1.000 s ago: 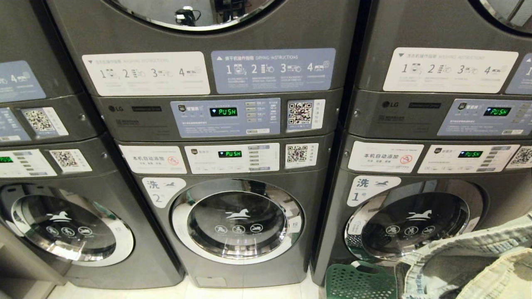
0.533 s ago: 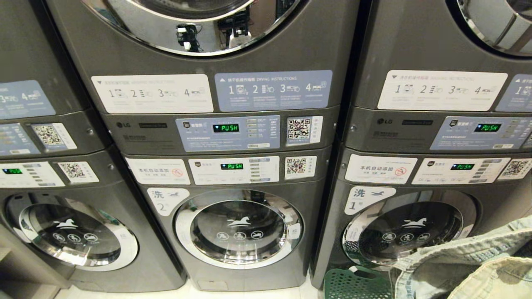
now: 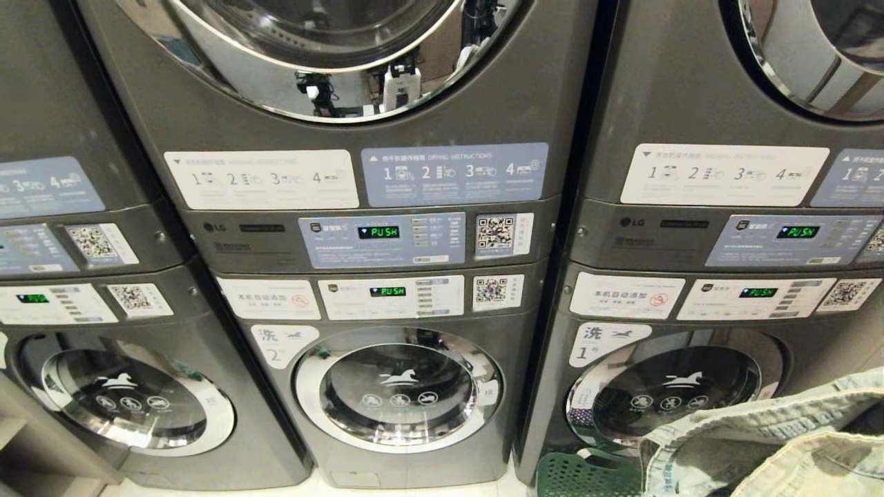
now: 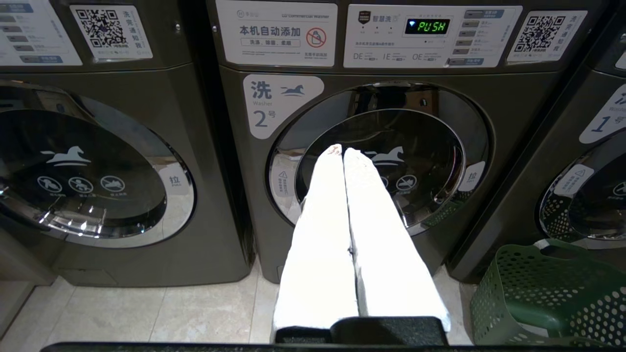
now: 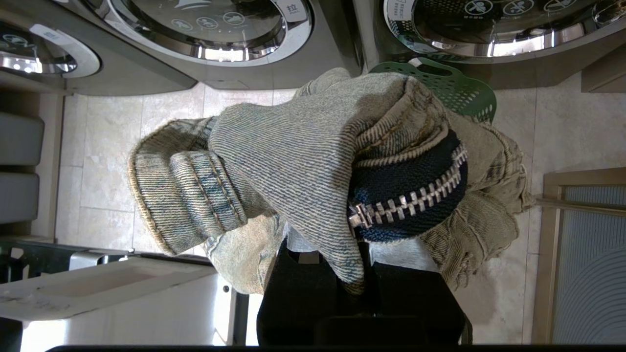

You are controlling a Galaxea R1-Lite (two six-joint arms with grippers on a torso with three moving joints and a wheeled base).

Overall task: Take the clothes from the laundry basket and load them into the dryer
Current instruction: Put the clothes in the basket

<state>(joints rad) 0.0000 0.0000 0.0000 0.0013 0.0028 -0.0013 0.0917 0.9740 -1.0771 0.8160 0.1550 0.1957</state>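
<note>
The right hand (image 5: 359, 274) is clamped on a bundle of faded, washed-out denim clothes (image 5: 303, 161), its white fingers (image 5: 298, 288) closed around the fabric from below; a dark knit panel with a metal zipper (image 5: 408, 200) shows in the folds just above the grip. In the head view the same garment (image 3: 766, 442) occupies the near right corner, raised above the floor in front of the right-hand stack of machines. The green laundry basket (image 3: 587, 473) stands on the tiled floor (image 4: 161, 313) directly beneath and beyond the garment, just beside the base of the washer marked 1 (image 3: 663, 393), and its lattice wall and handle opening are visible. The left hand (image 4: 342, 151) is held angled downward in front of the washer marked 2 (image 4: 386, 161), its white fingers (image 4: 323, 220) pressed together and gripping nothing. All three lower washer doors in view are shut. Above them, the dryer door (image 3: 331, 55) of the middle stack is also shut, its chrome ring reflecting the room. Control panels (image 3: 383, 238) on the units display "PUSH" in green.
</note>
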